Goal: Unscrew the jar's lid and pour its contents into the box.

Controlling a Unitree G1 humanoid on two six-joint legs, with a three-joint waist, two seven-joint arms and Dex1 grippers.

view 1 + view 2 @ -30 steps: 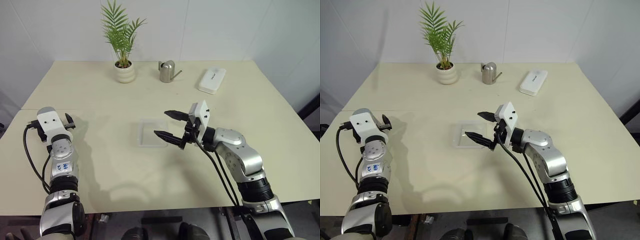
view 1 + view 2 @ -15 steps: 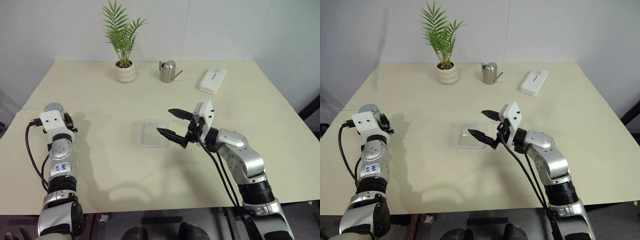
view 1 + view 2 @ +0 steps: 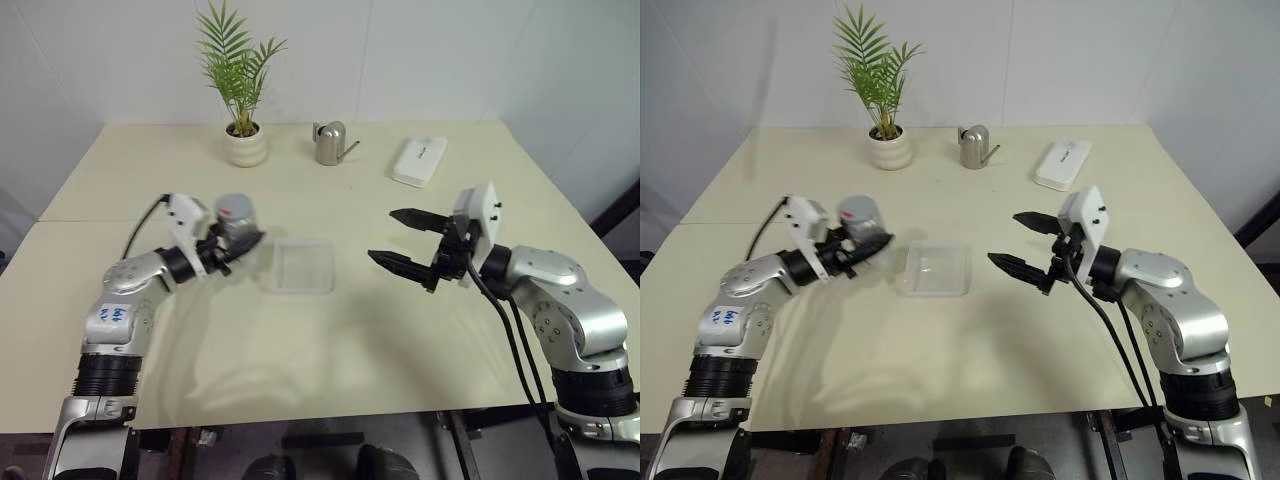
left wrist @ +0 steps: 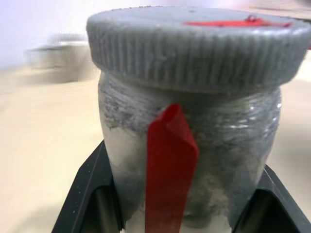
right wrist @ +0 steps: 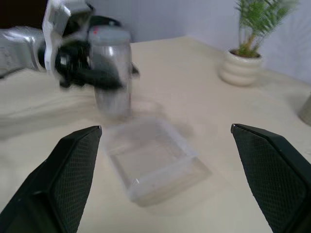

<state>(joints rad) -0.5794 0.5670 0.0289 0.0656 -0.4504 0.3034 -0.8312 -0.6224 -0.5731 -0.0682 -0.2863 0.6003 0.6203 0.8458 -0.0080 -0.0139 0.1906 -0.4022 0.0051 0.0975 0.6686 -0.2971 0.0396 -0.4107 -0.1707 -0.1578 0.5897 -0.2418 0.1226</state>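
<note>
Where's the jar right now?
In the left gripper, the jar is held above the table, lid on, just left of the box.

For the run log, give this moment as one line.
left gripper: shut on small clear lidded jar | right gripper: open | shallow transparent box: empty

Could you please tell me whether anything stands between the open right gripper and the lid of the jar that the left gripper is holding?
Nothing visible does. The right gripper hangs open over bare table. The lid sits on the jar, gripped by the left gripper. Between them lies only the box, low on the table, below that line.
</note>
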